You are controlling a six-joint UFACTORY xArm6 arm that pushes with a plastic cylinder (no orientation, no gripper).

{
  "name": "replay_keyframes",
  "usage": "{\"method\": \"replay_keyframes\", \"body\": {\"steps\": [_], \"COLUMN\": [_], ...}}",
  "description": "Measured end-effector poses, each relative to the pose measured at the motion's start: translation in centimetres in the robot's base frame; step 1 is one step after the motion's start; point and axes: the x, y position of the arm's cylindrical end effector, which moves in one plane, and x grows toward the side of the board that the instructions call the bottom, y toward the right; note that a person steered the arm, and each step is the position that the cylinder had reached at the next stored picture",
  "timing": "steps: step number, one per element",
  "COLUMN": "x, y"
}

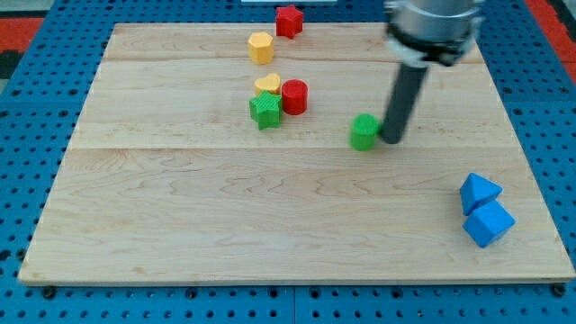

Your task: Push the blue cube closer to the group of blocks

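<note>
The blue cube [489,223] lies near the board's right edge, toward the view's bottom, touching a blue triangular block [478,191] just above it. The group sits at the view's upper middle: a yellow heart-shaped block [267,85], a red cylinder [294,96] and a green star-shaped block [265,112], all close together. A green block [364,131] stands alone right of them. My tip [392,139] rests on the board right beside the green block's right side, far up and left of the blue cube.
A yellow hexagonal block [261,47] and a red star-shaped block [289,20] lie near the board's top edge. The wooden board [180,216] sits on a blue perforated base.
</note>
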Motion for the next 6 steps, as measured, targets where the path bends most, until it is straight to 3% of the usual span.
{"method": "replay_keyframes", "body": {"steps": [1,2,3,4,5,6], "x": [3.6,0.7,-2.1,-0.4,0.7,10.4], "y": [0.3,-4.6,-5.9,0.5,14.3,20.0]}}
